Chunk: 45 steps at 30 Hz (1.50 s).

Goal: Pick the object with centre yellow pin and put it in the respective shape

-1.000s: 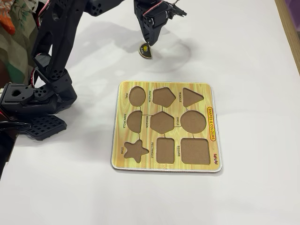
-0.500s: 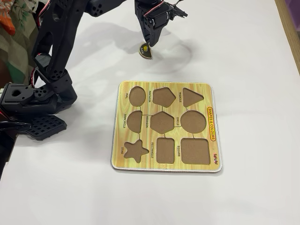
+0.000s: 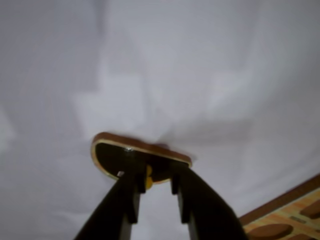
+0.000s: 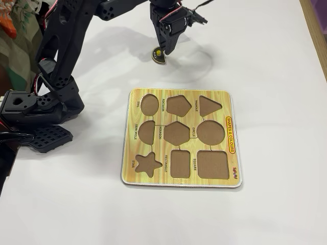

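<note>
The tool (image 4: 162, 51) stands at the piece (image 4: 159, 55), well beyond the top edge of the board (image 4: 134, 168) as the fixed view shows it. In the wrist view the two fingers (image 3: 127, 192) straddle the yellow pin (image 3: 148, 177) at the piece's centre, the left one close to it and a gap on the right, so the tool is not yet clamped on the pin. The piece rests on the tabletop (image 4: 276, 76); the wrist view is blurred, but the tool is still.

The relation that matters: the semicircle cutout (image 4: 146, 131) lies toward the camera from the piece and slightly left in the fixed view, in the board's left column, middle row, between the oval cutout (image 4: 149, 103) above and the star (image 4: 147, 163) below. The carry therefore runs over the board's top edge and across the oval, which is the likeliest wrong landing place.

In the wrist view the piece's straight edge runs left to right and faces away from the tool. The cutout's straight side is hard to read here, so a turn may be needed before lowering. Nothing else stands on the path; the tabletop around is bare.
</note>
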Motion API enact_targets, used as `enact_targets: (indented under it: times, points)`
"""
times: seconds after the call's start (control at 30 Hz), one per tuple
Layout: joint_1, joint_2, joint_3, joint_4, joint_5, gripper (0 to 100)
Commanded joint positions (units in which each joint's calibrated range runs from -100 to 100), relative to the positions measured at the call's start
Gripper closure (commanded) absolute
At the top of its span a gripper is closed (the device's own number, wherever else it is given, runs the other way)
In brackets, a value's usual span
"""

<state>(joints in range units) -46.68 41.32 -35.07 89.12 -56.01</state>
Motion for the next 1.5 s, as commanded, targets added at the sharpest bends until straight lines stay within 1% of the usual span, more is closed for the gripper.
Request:
enact_targets:
  times: [0.0, 0.4, 0.63, 1.03, 1.17, 1.23, 1.47]
  points:
    - [-0.1, -1.24, -0.72, 0.17, 0.2, 94]
    - [-1.86, -1.24, -0.27, 0.34, 0.2, 94]
    - [-1.76, -1.91, 7.1, 0.34, 0.2, 94]
    - [-1.47, -1.91, 7.19, 0.25, 0.25, 94]
    - [-1.56, -1.91, 7.1, -0.18, 0.2, 96]
    - [-1.47, -1.91, 7.1, -0.61, 0.2, 99]
    - [-1.27, -3.42, 7.28, -0.53, 0.2, 99]
